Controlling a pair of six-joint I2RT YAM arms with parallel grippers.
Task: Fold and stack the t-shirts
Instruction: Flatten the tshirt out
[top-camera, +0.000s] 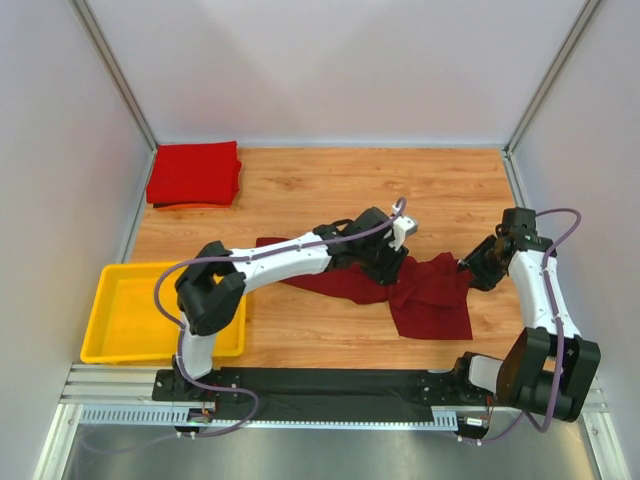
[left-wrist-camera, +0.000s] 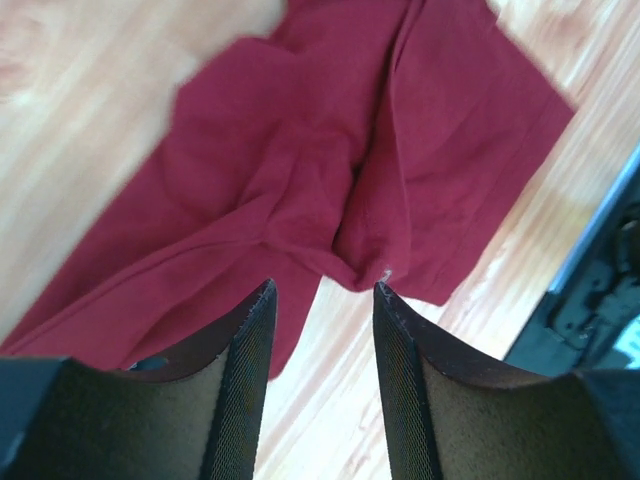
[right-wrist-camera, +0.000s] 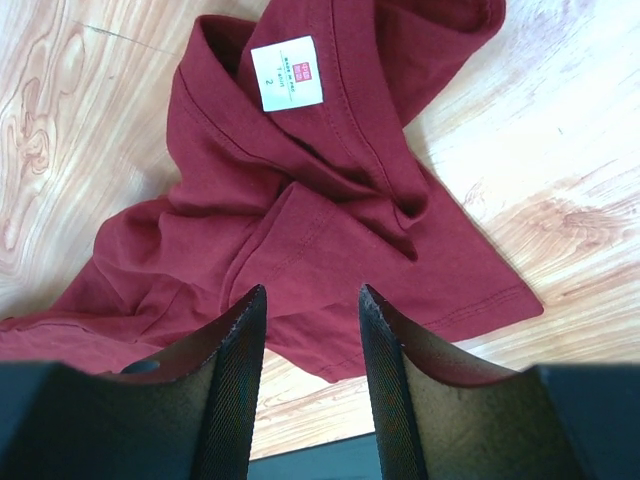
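Note:
The dark maroon t-shirt (top-camera: 432, 297) lies crumpled on the wooden table, right of centre. The brighter red t-shirt (top-camera: 193, 173) lies folded at the back left corner. My left gripper (top-camera: 388, 266) reaches across over the maroon shirt's middle. In the left wrist view it (left-wrist-camera: 320, 288) is open and empty, just above bunched maroon cloth (left-wrist-camera: 330, 170). My right gripper (top-camera: 470, 270) is at the shirt's right end. In the right wrist view it (right-wrist-camera: 312, 290) is open and empty above the shirt (right-wrist-camera: 300, 210), whose white neck label (right-wrist-camera: 287, 72) shows.
A yellow plastic tray (top-camera: 100, 300) sits at the near left, beside the left arm's base. White walls close the table at the back and both sides. A black rail (top-camera: 330, 385) runs along the near edge.

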